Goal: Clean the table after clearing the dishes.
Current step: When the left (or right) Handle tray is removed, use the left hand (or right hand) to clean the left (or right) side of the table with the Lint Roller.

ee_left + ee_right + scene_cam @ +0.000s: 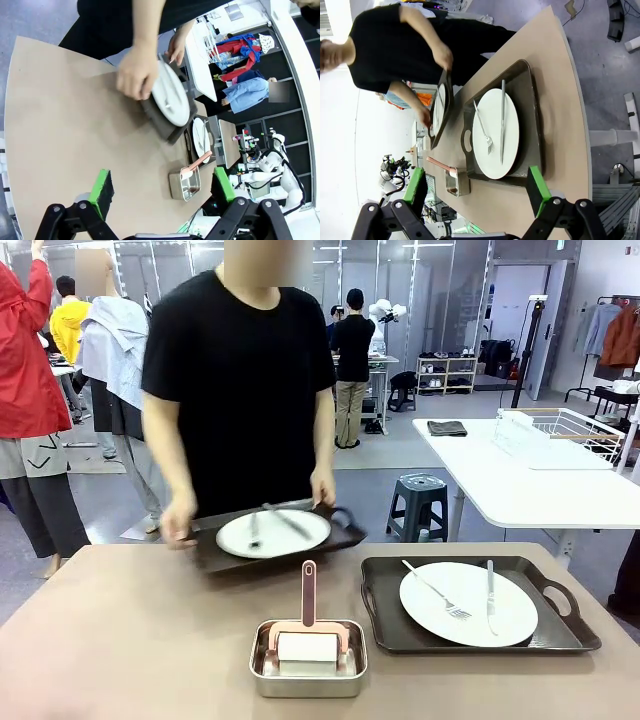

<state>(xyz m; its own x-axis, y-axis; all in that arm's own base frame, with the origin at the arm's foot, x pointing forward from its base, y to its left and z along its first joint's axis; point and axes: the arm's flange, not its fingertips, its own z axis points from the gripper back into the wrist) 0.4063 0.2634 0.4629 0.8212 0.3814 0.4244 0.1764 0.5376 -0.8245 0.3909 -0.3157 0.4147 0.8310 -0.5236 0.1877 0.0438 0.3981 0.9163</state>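
The taupe table (130, 640) carries one dark tray (385, 610) at the right, holding a white plate (468, 603) with a fork (437, 592) and a knife (490, 597). At the far edge a person's hands (178, 528) grip a second tray (215, 550), tilted and raised off the table, with a plate (273, 533) and cutlery on it. My left gripper (162, 187) hangs open above the table (60, 125), well short of that lifted tray (162, 127). Open as well, my right gripper (476, 189) hovers short of the resting tray (532, 100) and plate (495, 132).
A small steel pan (308, 680) with a pink-handled white tool (308, 595) stands near the table's front middle. Behind the person are a white table (520, 490) with a wire basket (560, 430) and a grey stool (417, 502).
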